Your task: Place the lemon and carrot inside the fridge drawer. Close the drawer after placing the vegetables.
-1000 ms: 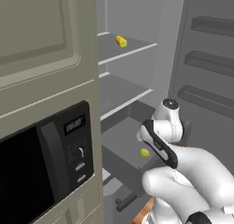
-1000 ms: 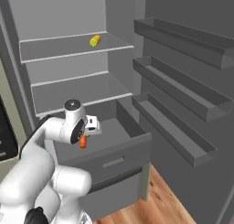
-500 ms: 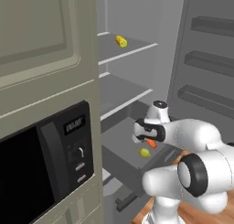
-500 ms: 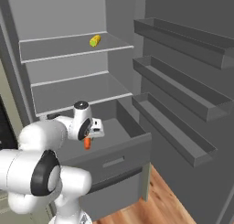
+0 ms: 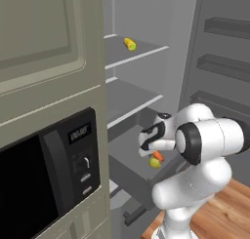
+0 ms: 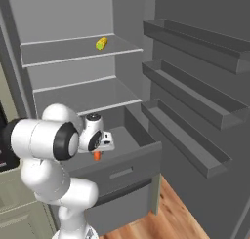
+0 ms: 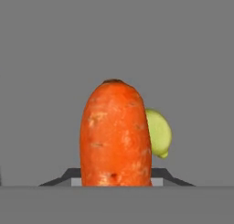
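The lemon [image 5: 155, 162] already lies inside the open fridge drawer [image 6: 128, 162], a yellow-green oval on the drawer's grey floor, so the first half of the placing looks done. The carrot [image 7: 116, 134] is not yet released: the gripper [image 6: 97, 150] is clamped on it, jaws drawn in narrow around the orange stub, which hangs from the hand with its tip pointing down over the drawer. In the hand view the carrot stands directly in front of the camera with the lemon peeking out from behind its right side, which suggests the hand is poised above the drawer floor close to where the lemon rests. In the left base view the carrot shows as a small orange patch just beside the lemon, and in the right base view it hangs just over the drawer's near edge. What is left, judging by this, is lowering or dropping the carrot into the bin, pulling the hand clear, and pushing the flat front panel shut; the drawer stands fully pulled out. Compared with a second ago, the arm has swung forward and its elbow joint now bulks large in both base views, while the hand has carried the carrot farther over the drawer, nearer the lemon. The yellow oblong item [image 6: 101, 43] on the upper shelf [image 6: 58, 55] lies unmoved.
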You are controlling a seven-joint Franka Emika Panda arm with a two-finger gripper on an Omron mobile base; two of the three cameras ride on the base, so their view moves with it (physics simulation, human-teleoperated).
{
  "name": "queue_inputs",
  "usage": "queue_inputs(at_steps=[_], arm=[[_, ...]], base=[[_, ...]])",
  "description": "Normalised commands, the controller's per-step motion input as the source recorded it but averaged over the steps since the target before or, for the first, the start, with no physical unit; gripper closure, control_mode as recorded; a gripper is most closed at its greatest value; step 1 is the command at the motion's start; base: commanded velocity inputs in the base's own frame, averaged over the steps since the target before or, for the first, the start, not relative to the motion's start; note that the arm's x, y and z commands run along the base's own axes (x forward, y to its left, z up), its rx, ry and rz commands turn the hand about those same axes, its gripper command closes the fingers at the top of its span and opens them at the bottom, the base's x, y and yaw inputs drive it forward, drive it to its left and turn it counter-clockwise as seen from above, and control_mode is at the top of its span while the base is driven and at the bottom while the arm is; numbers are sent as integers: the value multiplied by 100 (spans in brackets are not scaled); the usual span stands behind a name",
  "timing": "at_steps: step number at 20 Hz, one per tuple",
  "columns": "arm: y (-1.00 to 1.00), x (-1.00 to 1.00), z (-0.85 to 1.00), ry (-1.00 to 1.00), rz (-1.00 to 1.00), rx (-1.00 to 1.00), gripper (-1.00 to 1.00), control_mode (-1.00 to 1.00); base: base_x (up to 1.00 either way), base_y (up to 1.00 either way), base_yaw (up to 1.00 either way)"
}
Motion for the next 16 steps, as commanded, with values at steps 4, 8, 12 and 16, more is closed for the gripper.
queue_inputs(at_steps=[4,8,12,16], arm=[[0,1,-61,0,1,0,100,-100],[0,0,-47,0,0,0,100,-100],[0,-9,-37,-1,0,0,-100,-100],[0,1,-5,-1,0,0,-100,-100]], base=[[0,0,0],[0,0,0],[0,0,0],[0,0,0]])
